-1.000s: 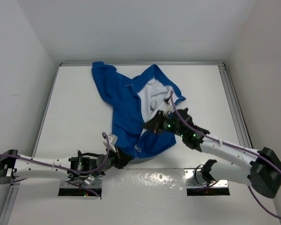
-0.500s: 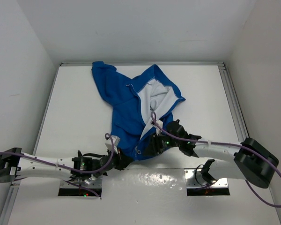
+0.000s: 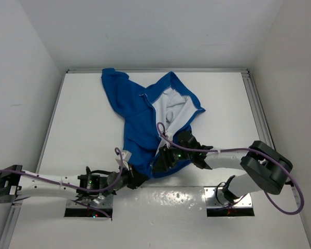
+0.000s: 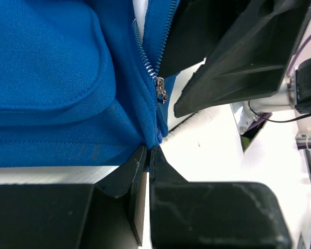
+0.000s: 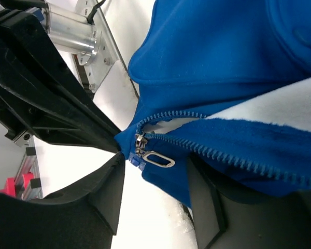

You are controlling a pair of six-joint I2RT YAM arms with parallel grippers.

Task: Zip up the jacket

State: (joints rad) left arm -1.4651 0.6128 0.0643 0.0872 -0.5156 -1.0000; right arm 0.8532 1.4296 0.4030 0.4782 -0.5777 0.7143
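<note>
The blue jacket (image 3: 137, 116) lies spread on the white table, its front open and the white lining (image 3: 171, 106) showing. My left gripper (image 3: 136, 176) is shut on the jacket's bottom hem; in the left wrist view its fingertips (image 4: 145, 155) pinch the blue fabric (image 4: 52, 78) just below the silver zipper slider (image 4: 160, 89). My right gripper (image 3: 163, 162) stands open at the same bottom corner. In the right wrist view the slider and its flat pull tab (image 5: 158, 160) lie between its spread fingers (image 5: 101, 192), neither of them pressing on it. The zipper teeth (image 5: 233, 155) run apart from there.
The table (image 3: 83, 114) has white walls on three sides and a metal rail (image 3: 256, 114) along its right edge. The two arm bases (image 3: 228, 199) sit at the near edge. Both grippers crowd together at the jacket's hem, the right one's black body (image 4: 233, 57) close over the left.
My right gripper has come down from the jacket's upper opening to the bottom hem beside the left gripper and has opened. The left gripper stays shut on the hem.
</note>
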